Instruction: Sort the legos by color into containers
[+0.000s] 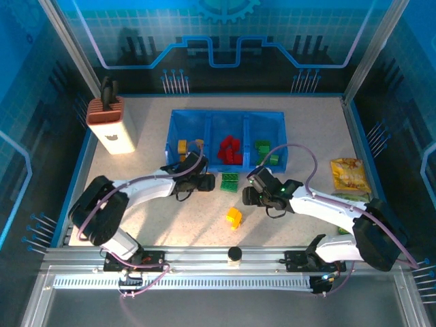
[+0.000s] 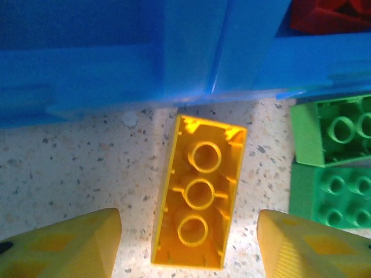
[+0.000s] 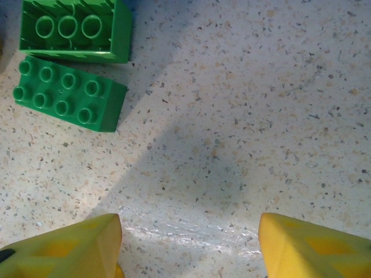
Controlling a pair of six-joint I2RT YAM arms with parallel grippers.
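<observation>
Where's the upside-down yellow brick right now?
Left wrist view: the yellow brick lies between the left end effector's fingers, just short of the blue bin, green bricks on its right.

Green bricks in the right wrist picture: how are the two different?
The upper green plastic brick lies upside down, showing three hollow rings; the lower green plastic brick lies studs up, showing eight bumps. The upper brick sits straight; the lower brick is slanted. Both rest on the speckled table.
</observation>
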